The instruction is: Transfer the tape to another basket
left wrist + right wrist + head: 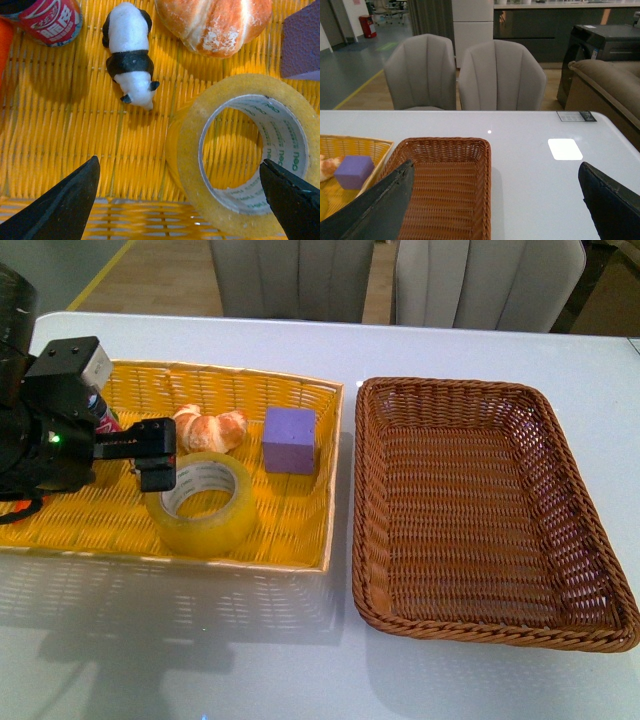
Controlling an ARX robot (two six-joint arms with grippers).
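A: Counting first, what is there of each?

B: One tape (205, 532), lying flat in the lower right part of the yellow basket (60, 525). Two baskets in all. The other is the brown basket (480, 628), which fills the right half of the front view. Both sit on the white counter (200, 650).

A: And beside the roll?

B: One purple cube (290, 438) and one croissant (212, 428), both just above the roll in the front view. The left wrist view adds one panda figure (130, 55) at top centre and one red can (50, 20) in the upper left corner. Two chairs (422, 70) stand beyond the counter.

A: The arms?

B: The left arm (50, 430) reaches in from the left edge of the front view. The left fingers (65, 205) are spread wide and grasp nothing. They sit in the lower corners of the wrist view, and most of the roll lies between them. I cannot tell whether they touch it.

A: The right side?

B: The right fingers (375, 210) are also spread and hold nothing. The brown basket shows between them in the lower left.
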